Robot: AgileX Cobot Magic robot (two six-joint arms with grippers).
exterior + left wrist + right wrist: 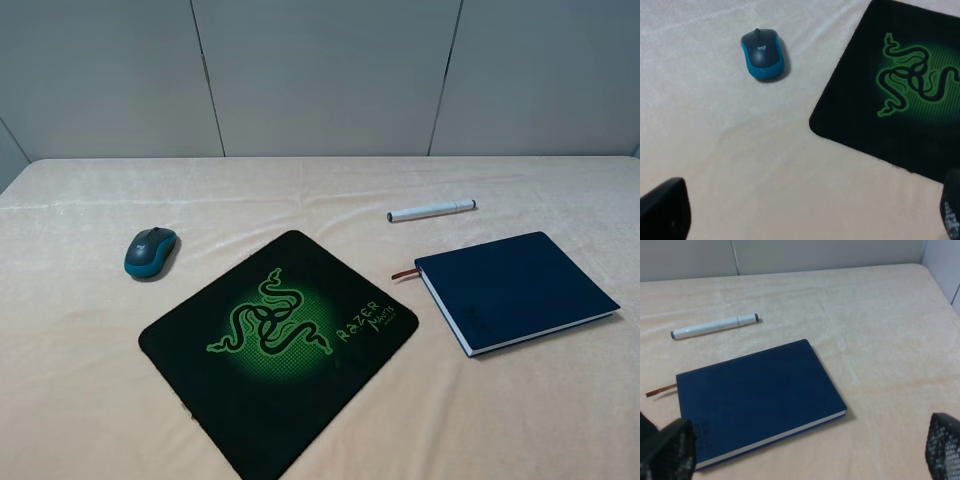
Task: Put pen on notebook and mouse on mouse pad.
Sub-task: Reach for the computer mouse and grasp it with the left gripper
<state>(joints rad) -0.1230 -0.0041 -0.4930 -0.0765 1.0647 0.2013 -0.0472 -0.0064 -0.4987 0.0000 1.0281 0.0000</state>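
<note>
Cream cloth: your mouse lies well beyond the wide-spread left gripper; notebook near the right gripper, seemingly wide too.

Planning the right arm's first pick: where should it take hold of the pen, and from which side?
Grip the pen at mid-barrel, coming straight down from above. It lies flat on the cloth, clear of the notebook, so probably only its top is reachable; close across the slim barrel, not along it.
</note>
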